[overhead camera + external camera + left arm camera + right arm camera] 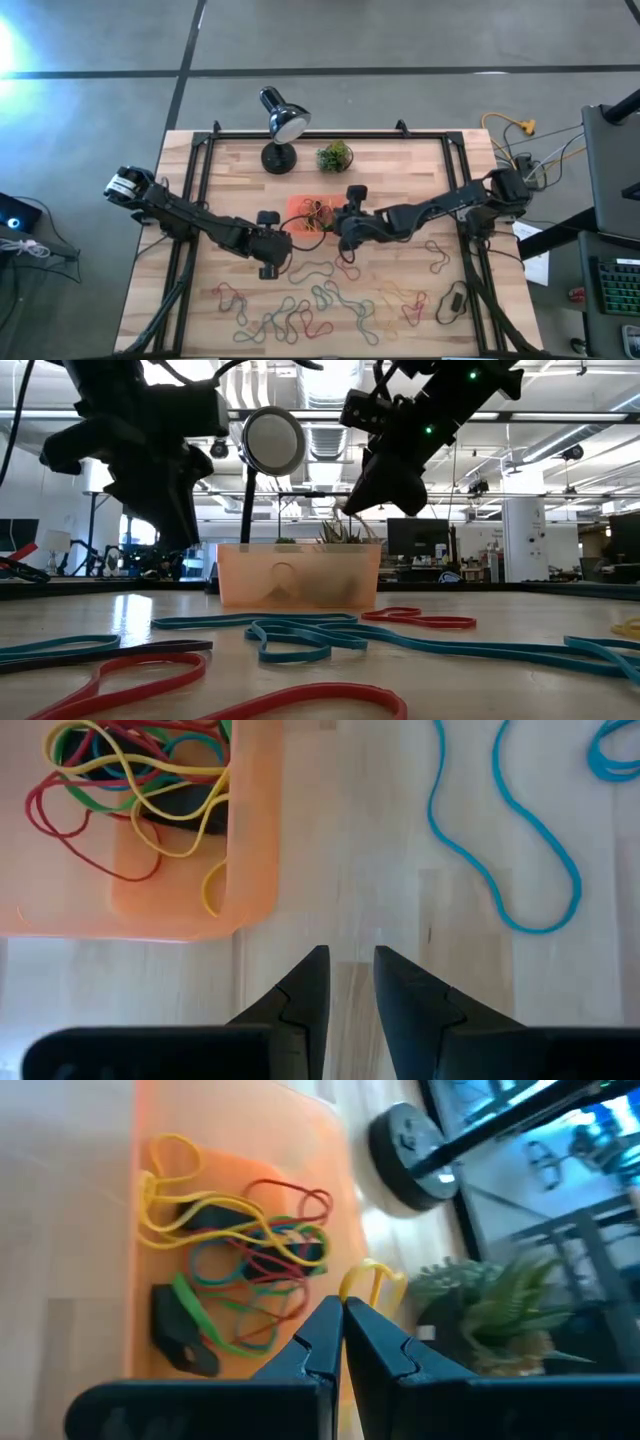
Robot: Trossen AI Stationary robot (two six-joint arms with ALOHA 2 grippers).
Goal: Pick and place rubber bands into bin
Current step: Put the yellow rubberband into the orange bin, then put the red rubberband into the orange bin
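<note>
Loose rubber bands (325, 305) are spread over the near part of the table (400, 180), w/ more piled inside the orange bin (298, 209) at mid-table. Just left of the bin, the left gripper (350, 965) is held over bare wood, fingers slightly apart, nothing between them. Above the bin's right end, the right gripper (343, 1320) is seen pinched tight on a yellow band (372, 1280), beside the plant (334, 156) and lamp (281, 125).
</note>
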